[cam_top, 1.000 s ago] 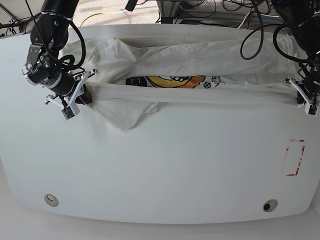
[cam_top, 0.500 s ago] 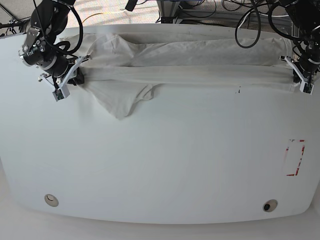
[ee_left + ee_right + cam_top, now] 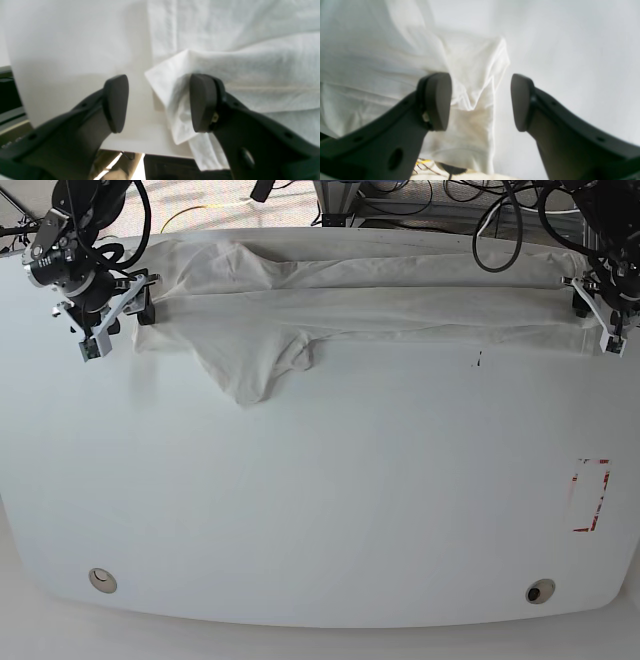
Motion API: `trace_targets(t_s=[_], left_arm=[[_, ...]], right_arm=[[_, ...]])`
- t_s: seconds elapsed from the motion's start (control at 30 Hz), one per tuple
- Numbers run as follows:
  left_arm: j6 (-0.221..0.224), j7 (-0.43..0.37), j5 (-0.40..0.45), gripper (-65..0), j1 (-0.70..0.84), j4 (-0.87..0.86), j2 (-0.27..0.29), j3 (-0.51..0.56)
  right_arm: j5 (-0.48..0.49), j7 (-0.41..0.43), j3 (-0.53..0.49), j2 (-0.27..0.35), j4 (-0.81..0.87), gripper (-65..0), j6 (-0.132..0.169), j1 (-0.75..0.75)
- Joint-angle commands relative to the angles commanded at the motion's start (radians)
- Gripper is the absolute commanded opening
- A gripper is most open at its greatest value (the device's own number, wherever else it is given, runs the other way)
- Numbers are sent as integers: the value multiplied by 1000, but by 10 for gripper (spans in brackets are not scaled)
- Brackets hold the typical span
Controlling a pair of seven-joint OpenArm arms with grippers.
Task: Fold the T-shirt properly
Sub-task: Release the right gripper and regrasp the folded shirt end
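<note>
The white T-shirt [image 3: 380,300] lies as a long folded band along the table's far edge, with one sleeve flap [image 3: 255,370] spilling toward me. My right gripper [image 3: 138,302] is at its left end. In the right wrist view the right gripper [image 3: 480,101] is open, with a folded cloth corner [image 3: 475,82] loose between its fingers and a bit of yellow-and-black clutter [image 3: 432,167] below. My left gripper [image 3: 592,315] is at the right end. Its wrist view shows the left gripper [image 3: 160,103] open, a cloth corner [image 3: 172,82] resting against one finger [image 3: 202,102].
The white table [image 3: 320,510] carries a red-and-white marking [image 3: 590,495] at the right, a small black mark [image 3: 478,362], and two round holes [image 3: 102,580] [image 3: 540,591] near the front. Cables and frame parts crowd the space behind the far edge. The table edge [image 3: 140,150] lies just beyond the left gripper.
Both grippers carried the shirt's near edge toward the far side, covering the orange graphic. The fold now lies flatter along the far edge, with both grippers further back.
</note>
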Motion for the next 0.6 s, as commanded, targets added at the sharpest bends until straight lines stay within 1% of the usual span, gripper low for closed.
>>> trace_targets(t_s=[0.03, 0.13, 0.3, 0.33, 0.37, 0.4, 0.47, 0.6], left_arm=[[0, 0, -2, -297, -3, 31, 2, 0], [0, 2, -2, -297, -5, 100, 8, -2], [0, 2, 0, -297, -37, 123, 35, 2], [0, 3, 0, -297, -43, 120, 35, 0], [0, 3, 2, -297, -46, 118, 35, 0], [0, 3, 2, -297, -46, 118, 37, 0], [0, 3, 3, -297, -46, 117, 46, 0], [0, 3, 5, -297, -48, 115, 48, 0]], right_arm=[[46, 0, -2, 15, -3, -289, 0, 0], [117, 0, -21, 31, -5, -289, 0, 15], [121, 0, -118, 29, -26, -289, 0, 103], [121, 0, -135, 29, -40, -289, -13, 117], [121, 0, -158, 29, -63, -289, -27, 133], [121, 0, -190, 29, -103, -289, -33, 155], [121, 0, -233, 35, -163, -289, -35, 187], [121, 0, -313, 35, -296, -289, -38, 281]])
